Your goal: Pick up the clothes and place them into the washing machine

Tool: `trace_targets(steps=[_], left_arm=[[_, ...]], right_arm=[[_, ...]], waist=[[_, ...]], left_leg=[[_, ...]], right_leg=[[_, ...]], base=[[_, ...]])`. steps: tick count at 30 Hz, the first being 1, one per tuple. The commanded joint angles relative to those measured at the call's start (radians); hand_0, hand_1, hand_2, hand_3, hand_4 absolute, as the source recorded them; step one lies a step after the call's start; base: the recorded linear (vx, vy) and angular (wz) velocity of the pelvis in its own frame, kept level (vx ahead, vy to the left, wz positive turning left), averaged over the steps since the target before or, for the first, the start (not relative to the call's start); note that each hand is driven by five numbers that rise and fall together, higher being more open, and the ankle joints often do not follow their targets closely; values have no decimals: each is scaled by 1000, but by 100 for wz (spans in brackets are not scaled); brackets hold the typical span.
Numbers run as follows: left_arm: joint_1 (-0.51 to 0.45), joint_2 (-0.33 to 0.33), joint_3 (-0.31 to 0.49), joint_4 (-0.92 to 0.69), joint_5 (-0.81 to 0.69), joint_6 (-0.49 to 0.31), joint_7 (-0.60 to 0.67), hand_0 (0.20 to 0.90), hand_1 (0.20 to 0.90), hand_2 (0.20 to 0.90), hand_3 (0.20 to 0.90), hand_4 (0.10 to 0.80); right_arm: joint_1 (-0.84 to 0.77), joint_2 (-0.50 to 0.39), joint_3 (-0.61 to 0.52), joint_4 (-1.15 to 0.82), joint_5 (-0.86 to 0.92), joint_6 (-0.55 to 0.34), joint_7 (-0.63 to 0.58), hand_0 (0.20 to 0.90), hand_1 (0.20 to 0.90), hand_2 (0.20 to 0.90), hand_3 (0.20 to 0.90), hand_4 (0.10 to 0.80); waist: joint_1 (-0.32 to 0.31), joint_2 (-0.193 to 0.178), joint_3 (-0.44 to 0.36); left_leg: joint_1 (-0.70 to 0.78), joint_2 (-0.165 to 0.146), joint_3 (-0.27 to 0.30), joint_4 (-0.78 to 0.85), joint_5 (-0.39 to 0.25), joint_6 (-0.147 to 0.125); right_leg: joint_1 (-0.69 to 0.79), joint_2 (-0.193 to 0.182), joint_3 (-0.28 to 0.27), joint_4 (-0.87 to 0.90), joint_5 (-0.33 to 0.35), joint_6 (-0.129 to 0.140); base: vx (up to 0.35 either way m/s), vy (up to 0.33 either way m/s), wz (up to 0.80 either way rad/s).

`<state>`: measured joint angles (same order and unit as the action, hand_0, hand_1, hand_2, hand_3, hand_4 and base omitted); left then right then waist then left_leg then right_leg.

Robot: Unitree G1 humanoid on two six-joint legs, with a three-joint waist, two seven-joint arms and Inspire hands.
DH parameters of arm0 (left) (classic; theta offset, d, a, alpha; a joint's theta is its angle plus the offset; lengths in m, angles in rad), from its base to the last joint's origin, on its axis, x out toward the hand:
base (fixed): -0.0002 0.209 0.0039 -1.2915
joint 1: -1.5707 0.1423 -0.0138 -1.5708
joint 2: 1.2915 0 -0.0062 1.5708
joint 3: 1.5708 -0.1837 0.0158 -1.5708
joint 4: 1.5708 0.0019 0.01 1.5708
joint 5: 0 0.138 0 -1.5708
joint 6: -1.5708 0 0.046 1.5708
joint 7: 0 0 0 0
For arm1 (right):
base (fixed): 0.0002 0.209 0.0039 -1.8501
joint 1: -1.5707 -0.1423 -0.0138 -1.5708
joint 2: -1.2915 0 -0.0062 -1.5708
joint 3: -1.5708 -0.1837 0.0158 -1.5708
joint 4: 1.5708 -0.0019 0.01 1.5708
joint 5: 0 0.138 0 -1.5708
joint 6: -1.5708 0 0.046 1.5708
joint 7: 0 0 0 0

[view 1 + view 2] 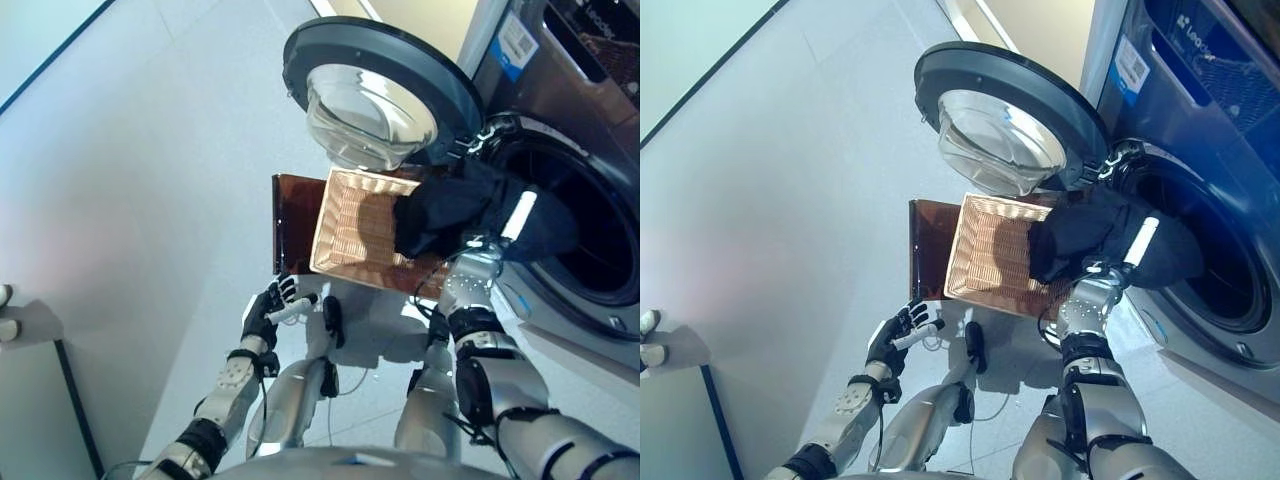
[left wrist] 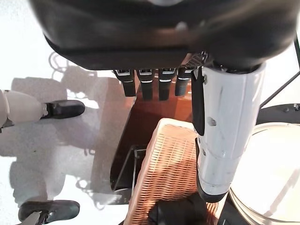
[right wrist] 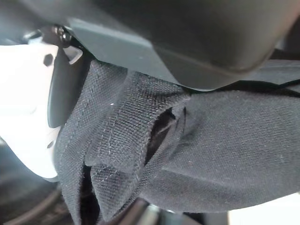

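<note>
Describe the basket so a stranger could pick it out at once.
Start at the washing machine with its round door swung open. Just below that door sits the basket on a brown stand. It is pale woven wicker, rectangular, with black cloth at its machine-side edge.

even, bright daylight on the pale floor (image 1: 150,200); soft shadows fall across it in the left wrist view. glare glints off the door glass (image 1: 370,115). the washing machine drum (image 1: 590,230) stays dark.

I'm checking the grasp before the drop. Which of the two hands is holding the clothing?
The right hand, up at the washing machine opening, grips the black garment. The left hand hangs low and empty.
</note>
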<state>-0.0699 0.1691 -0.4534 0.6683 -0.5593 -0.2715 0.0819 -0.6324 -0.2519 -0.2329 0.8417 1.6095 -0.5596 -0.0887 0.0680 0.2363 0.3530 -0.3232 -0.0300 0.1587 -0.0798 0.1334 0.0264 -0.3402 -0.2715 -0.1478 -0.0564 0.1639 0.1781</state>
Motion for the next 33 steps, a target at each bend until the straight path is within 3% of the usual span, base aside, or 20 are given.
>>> trace_targets(steps=[1,12,20,33], left_arm=[[11,2,-40,-25,-18,-74,-15,900,900,900,900,800],[39,6,-44,-35,-36,-77,-35,900,900,900,900,800],[65,29,-51,-84,-52,-78,-60,900,900,900,900,800],[105,64,-81,-177,-65,-81,-79,900,900,900,900,800]], right_arm=[[-65,-106,-33,-19,0,-76,36,200,200,200,200,300],[-100,-201,-123,20,41,-115,26,200,200,200,200,300],[-187,-354,-151,81,26,-120,-22,200,200,200,200,300],[-406,-561,-58,108,-39,-132,-91,200,200,200,200,300]], waist=[[15,56,-83],[12,95,-101],[26,129,-104],[70,177,-116]], left_leg=[[9,0,-9,-8,-42,-59],[12,-15,3,-8,-42,-54],[1,-21,4,-8,-42,-56],[-73,-22,18,-8,-23,-68]], right_leg=[[-93,-26,29,112,-2,-8],[-96,-33,46,101,8,-3],[-119,-36,55,111,-5,0],[-229,-33,78,152,-14,-4]], base=[[-22,48,1],[2,19,-4],[3,0,-4],[3,-14,-1]])
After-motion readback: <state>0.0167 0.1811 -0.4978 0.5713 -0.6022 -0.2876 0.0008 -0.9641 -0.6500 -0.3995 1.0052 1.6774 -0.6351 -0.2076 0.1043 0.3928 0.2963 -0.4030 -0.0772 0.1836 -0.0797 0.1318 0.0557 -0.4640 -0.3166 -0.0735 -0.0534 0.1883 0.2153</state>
